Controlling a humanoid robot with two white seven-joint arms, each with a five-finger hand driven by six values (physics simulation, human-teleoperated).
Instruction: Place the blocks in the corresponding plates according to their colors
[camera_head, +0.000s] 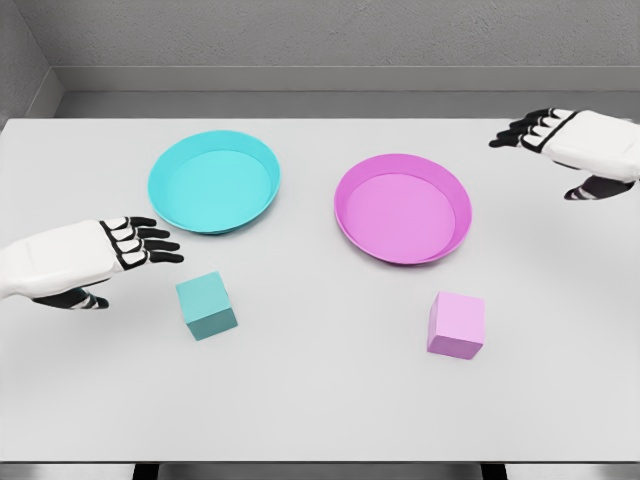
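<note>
**Both blocks on the counter, both plates waiting**

Nearest you, the pink block (456, 325) sits low on the right of the counter (320, 410), untouched. Now sweep across from the left.

Your left robot hand (120, 250) hovers at the left edge, fingers extended and loosely spread, holding nothing and touching nothing. Just beside its fingertips, slightly lower and to the right, the teal block (206, 306) rests flat on the counter, a small gap between them. Behind it lies the teal plate (170, 160), empty.

That looks like your step: take the teal block with the left robot hand. Come in level, let the fingers and thumb straddle two opposite faces, and close squarely so the cube doesn't twist or skate away. Lift clear of the plate's raised rim before carrying it back, and release low over the middle.

Moving on: the pink plate (460, 195) sits right of centre, also empty, with the pink block in front of it and well apart from the teal one.

Far right, your right robot hand (560, 140) hangs at the upper edge, fingers stretched out and empty, well away from its block.
</note>
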